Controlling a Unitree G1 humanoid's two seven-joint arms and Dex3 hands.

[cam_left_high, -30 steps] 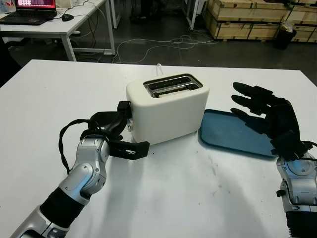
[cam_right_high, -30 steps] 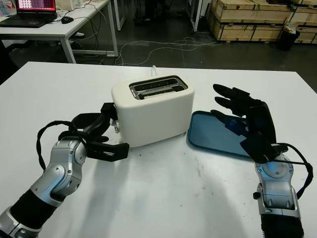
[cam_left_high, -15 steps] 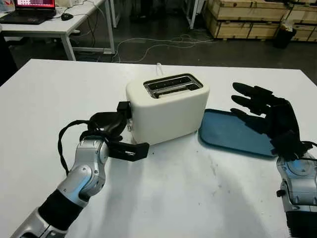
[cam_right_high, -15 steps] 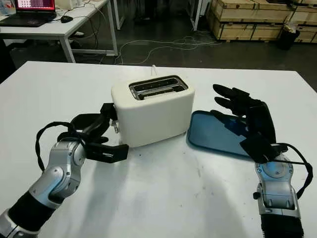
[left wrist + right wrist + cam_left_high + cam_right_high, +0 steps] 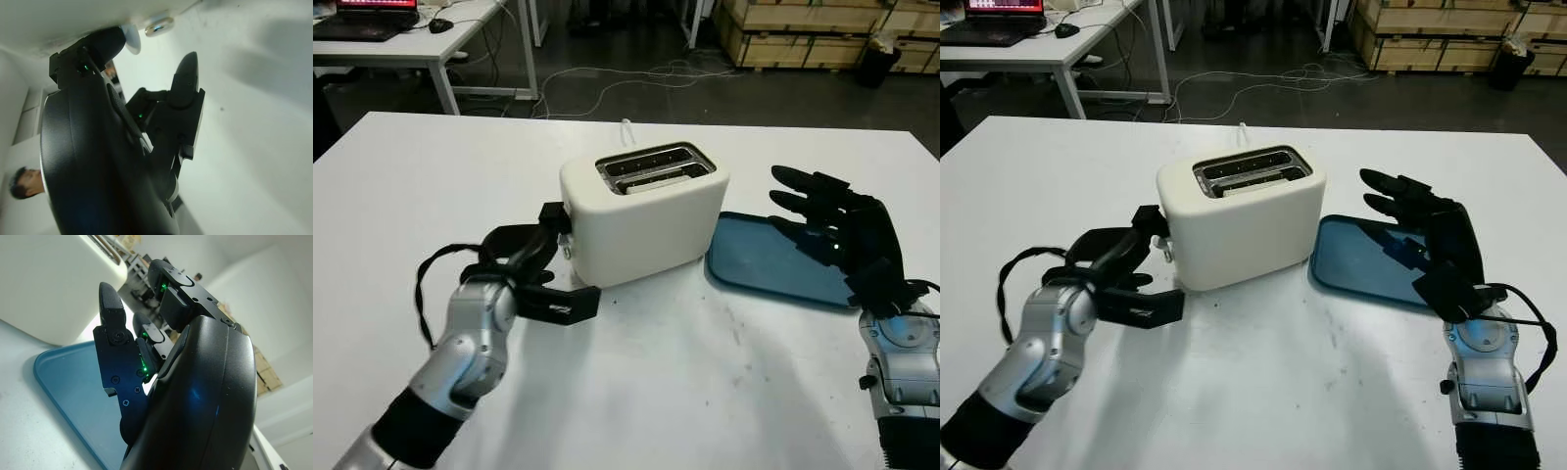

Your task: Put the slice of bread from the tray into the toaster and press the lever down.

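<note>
The white table [image 5: 636,392] fills most of the frame, and the cream toaster [image 5: 646,220] stands at its centre with the bread slice [image 5: 658,174] already sitting in a slot, its pale edge just showing. To the right of the toaster, low and flat, lies the blue tray [image 5: 759,262], bare of bread. So the loading looks done and the step in hand appears to be the lever.

The left hand [image 5: 543,269], at centre left of the frame, is at the toaster's left end: its upper fingers [image 5: 524,245] reach to the white lever [image 5: 553,215] and seem to sit on or just against it, while the thumb stretches out along the table below; it grips nothing and I judge it mostly curled. The right hand [image 5: 832,230], at the right of the frame, hangs over the tray's far end, holding nothing.

The next move calls for the left hand to come away from the lever, which is already down, with the toaster kept from sliding
</note>
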